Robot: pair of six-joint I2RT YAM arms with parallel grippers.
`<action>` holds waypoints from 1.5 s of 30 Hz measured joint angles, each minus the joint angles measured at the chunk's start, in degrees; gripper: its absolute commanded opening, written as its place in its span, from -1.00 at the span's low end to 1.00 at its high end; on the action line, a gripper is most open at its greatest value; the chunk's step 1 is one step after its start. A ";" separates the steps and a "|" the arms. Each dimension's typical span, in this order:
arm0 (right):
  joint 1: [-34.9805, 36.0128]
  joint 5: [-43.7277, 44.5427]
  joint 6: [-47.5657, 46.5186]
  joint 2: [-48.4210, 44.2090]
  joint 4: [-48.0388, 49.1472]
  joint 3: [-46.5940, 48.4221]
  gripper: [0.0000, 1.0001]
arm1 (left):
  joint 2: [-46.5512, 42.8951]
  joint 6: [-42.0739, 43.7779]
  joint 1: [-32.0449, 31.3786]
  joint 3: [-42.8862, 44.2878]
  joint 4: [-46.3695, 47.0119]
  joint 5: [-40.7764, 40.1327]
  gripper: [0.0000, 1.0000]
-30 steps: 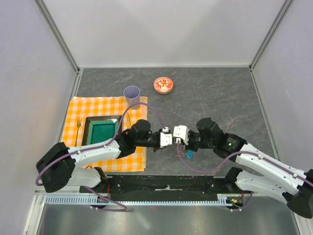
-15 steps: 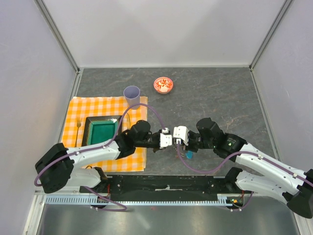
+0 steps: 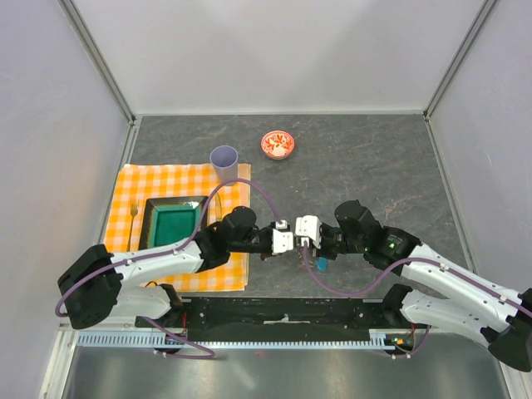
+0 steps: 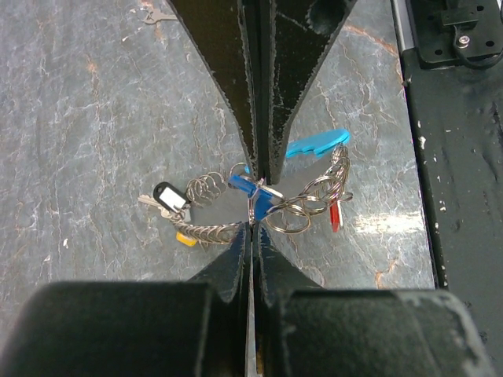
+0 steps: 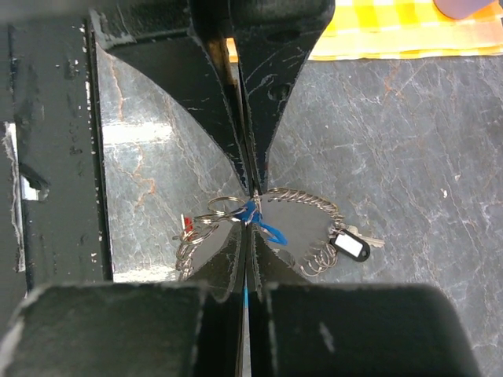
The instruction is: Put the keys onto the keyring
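Though near the edge of the table [image 3: 374,166], both arms' jaws tight on the keyring [image 4: 318,144], open slate beyond.

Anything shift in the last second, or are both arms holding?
The left fingers and right fingers crept slightly toward the near table edge, the keyring and its blue fob with them. Nothing taken or released; both pairs stay shut. The cup, bowl and cloth are unmoved.

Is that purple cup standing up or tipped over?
Upright: the cup shows its round open mouth to the overhead camera, standing by the far corner of the checked cloth.
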 measured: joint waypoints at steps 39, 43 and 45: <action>0.07 7.76 1.22 -1.60 -4.87 1.36 -1.00 | -0.85 7.04 -5.70 -0.96 3.82 -10.82 -0.96; 0.07 8.85 1.20 -3.06 -5.22 2.40 -1.00 | -0.83 7.04 -5.64 -1.03 4.81 -11.76 -0.97; 0.07 9.40 1.14 -3.82 -5.20 2.75 -1.00 | -0.83 7.04 -5.60 -1.27 5.86 -12.04 -0.96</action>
